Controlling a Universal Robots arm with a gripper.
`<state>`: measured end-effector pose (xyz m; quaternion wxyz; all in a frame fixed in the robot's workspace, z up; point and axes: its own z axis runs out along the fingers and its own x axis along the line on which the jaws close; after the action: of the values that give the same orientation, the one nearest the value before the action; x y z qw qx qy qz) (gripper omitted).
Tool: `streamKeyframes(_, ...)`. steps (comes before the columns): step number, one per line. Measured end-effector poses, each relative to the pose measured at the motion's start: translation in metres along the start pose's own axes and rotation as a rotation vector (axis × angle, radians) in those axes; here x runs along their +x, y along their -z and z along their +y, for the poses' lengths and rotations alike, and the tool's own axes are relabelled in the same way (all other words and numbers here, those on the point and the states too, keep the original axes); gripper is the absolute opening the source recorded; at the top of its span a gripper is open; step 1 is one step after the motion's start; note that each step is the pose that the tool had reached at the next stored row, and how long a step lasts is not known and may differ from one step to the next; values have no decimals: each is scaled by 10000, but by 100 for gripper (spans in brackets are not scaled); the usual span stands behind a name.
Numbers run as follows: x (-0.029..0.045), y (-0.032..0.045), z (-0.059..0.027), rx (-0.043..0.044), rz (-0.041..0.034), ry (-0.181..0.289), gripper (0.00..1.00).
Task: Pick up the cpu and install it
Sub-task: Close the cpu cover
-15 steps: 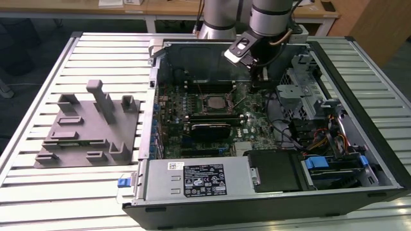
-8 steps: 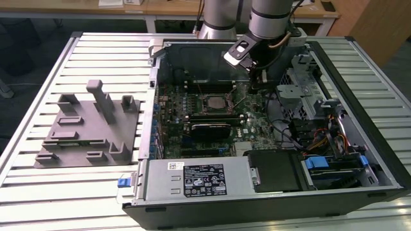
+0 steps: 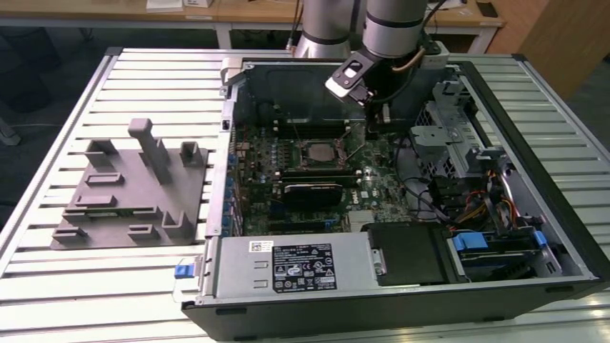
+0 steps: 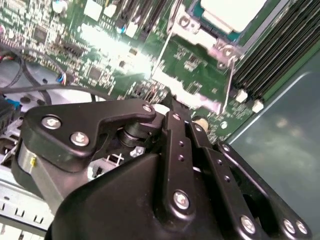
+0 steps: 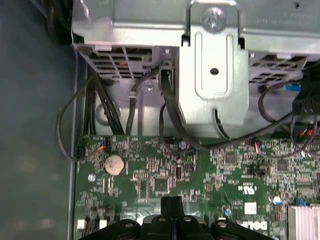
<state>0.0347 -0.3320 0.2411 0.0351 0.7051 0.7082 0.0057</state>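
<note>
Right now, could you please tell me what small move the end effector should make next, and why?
Probably lift the end effector straight up a little: the cpu already sits in its socket, and the end effector is shut, empty and low over the motherboard.

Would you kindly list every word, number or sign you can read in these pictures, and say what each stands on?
Little text can be read with confidence.
The black-and-white label on the grey metal power supply box: print too small to read.
The small white sticker on the same box: too small to read.
The white lettering on the green circuit board: DELL; the rest is too blurred to read.
</note>
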Motion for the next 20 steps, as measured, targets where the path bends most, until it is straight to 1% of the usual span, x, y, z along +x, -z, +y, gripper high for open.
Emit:
streamKeyframes(12, 2, 14, -276, 0, 2, -6, 11)
streamKeyframes(17, 2, 16, -350, 1, -1, -6, 11)
streamKeyframes(20, 2, 15, -360, 0, 0, -6, 11)
